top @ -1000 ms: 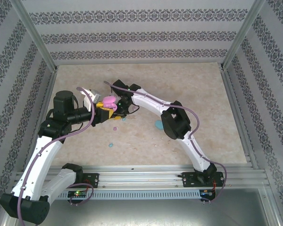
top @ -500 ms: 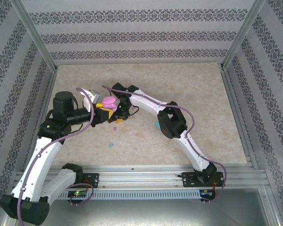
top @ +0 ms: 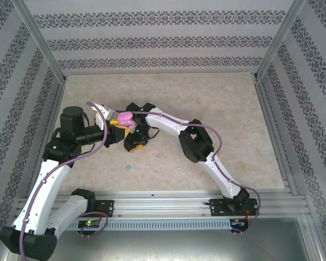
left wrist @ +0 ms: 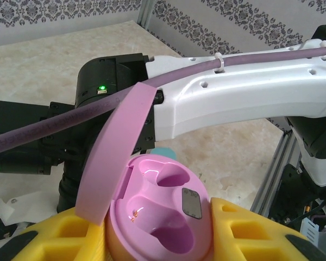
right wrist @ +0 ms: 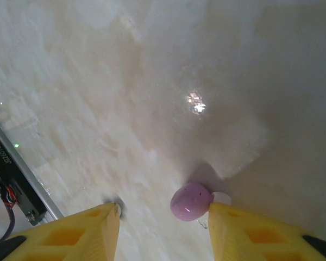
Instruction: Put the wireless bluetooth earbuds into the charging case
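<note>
My left gripper (top: 118, 125) (left wrist: 157, 242) is shut on the pink charging case (top: 124, 117) (left wrist: 163, 212) and holds it above the table. The lid stands open and both wells are empty. Just below it, my right gripper (top: 136, 142) (right wrist: 164, 220) points down at the table with its yellow fingers apart. One pink-purple earbud (right wrist: 190, 202) lies on the table between them, touching the right finger (right wrist: 244, 231); the left finger (right wrist: 81, 234) is clear of it. A light blue earbud (top: 127, 167) lies on the table nearer the front.
The right arm's white link (left wrist: 233, 103) and purple cable cross just behind the open case. A bit of light blue (left wrist: 165, 153) shows behind the case. Patterned walls and metal posts (top: 43, 49) ring the table; a metal rail (top: 163, 201) runs along the front.
The right arm has moved toward the front and lowered, bringing its gripper down over the pink-purple earbud beneath the left gripper. The blue thing right of centre is now covered by the arm. The left arm stayed put.
</note>
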